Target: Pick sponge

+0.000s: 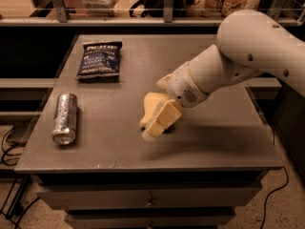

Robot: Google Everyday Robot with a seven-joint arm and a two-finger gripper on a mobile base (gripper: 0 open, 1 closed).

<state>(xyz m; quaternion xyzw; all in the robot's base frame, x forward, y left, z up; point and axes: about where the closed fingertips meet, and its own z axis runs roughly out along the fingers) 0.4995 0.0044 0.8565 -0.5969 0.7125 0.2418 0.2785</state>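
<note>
The sponge is a pale yellow block lying near the middle of the grey table. My gripper reaches in from the right on a white arm and sits right at the sponge. Its cream-yellow fingers are apart. The near finger lies across the sponge's front right part and hides it. The far finger shows just behind the sponge. The sponge sits between them on the table.
A silver can lies on its side at the table's left. A dark blue snack bag lies at the back left. The table top is close below the gripper. Shelves with clutter stand behind the table.
</note>
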